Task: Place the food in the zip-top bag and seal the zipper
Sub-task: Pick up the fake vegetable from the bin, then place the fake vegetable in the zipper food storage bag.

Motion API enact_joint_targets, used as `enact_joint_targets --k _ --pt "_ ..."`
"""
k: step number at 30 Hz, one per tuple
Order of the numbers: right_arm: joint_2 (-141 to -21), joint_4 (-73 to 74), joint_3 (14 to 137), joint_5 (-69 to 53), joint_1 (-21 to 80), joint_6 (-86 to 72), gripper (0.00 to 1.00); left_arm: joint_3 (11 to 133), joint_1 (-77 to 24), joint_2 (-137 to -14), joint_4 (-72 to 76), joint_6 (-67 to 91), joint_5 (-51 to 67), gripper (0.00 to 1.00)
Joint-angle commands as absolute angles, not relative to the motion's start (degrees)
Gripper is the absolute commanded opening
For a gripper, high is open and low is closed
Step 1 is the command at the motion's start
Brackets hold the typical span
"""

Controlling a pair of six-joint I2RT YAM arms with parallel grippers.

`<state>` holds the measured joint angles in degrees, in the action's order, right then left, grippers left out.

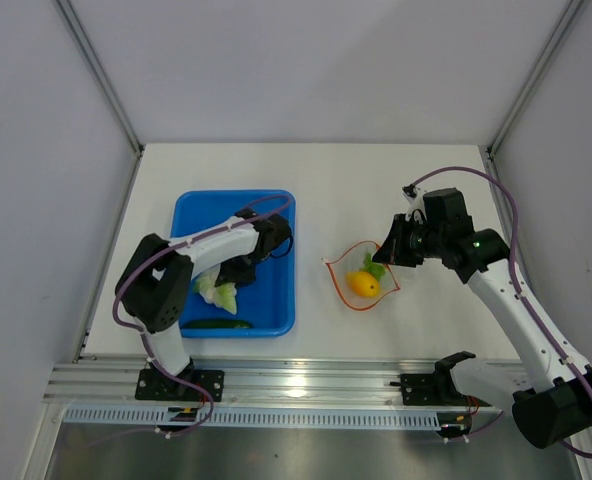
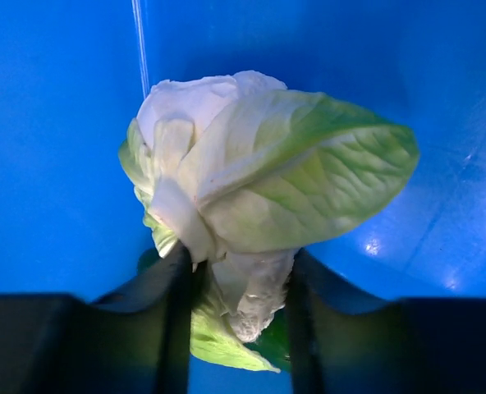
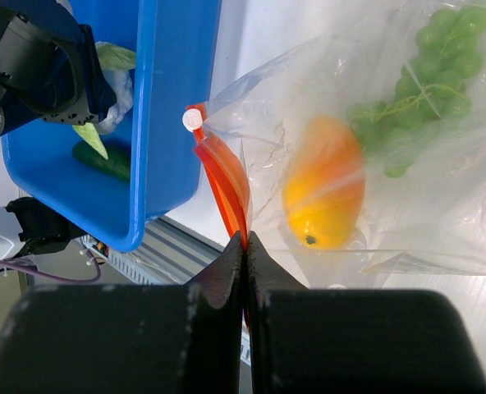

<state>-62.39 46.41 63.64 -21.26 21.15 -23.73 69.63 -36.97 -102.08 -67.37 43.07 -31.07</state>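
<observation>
My right gripper [image 3: 245, 238], black fingers pinched on the thin orange-red zipper strip [image 3: 222, 176] of the clear crinkly zip-top bag [image 3: 440, 205] holding an orange-yellow toy fruit [image 3: 325, 193] and green grape bunch [image 3: 415, 82]; my left gripper [image 2: 235, 271], clamped on the white-and-pale-green cabbage head [image 2: 259, 164] in the blue plastic tray [image 2: 54, 123].

tray [image 1: 281, 290] left: cabbage [image 1: 217, 292], cucumber [image 1: 216, 323] in it; bag [image 1: 342, 268] right: fruit [image 1: 363, 284], grapes [image 1: 374, 266] inside.
</observation>
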Motion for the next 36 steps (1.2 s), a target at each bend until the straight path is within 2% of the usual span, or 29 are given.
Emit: enact_joint_targets --k 1,5,7,8,19,23,27,34,36 --pt "-61.70 45.35 63.81 -21.01 20.83 -23.12 0.00 68.64 -36.65 -99.41 -61.43 42.80 -27.25 0.29" --pt "-61.79 45.26 63.98 -21.27 20.74 -23.03 0.00 69.78 -36.56 -97.48 -62.66 42.71 -26.90 0.16" --pt "-61.79 45.26 64.16 -21.36 20.83 -23.11 0.00 71.27 -36.56 -96.42 -63.80 42.71 -26.37 0.02" --pt "-61.87 45.18 64.16 -21.36 20.74 -23.12 0.00 71.63 -36.56 -94.94 -64.16 42.63 -26.19 0.01" --pt "-61.88 45.26 64.42 -21.80 20.74 -23.12 0.00 87.25 -36.47 -86.84 -68.99 40.17 -20.40 0.01" --pt "-61.79 45.26 64.51 -21.88 20.66 -23.38 0.00 95.61 -36.47 -84.64 -69.61 39.03 -13.99 0.01" --pt "-61.96 44.91 64.77 -22.41 20.65 -24.08 0.00 97.30 -36.39 -80.87 -62.34 36.13 1.08 0.01" --pt "-63.54 43.42 67.32 -26.62 20.22 -26.54 0.00 86.34 -36.47 -75.24 -39.05 37.34 30.27 0.01" --pt "-63.72 43.07 67.68 -28.38 19.87 -27.16 0.00 83.86 -36.39 -74.01 -31.49 38.93 34.96 0.01"
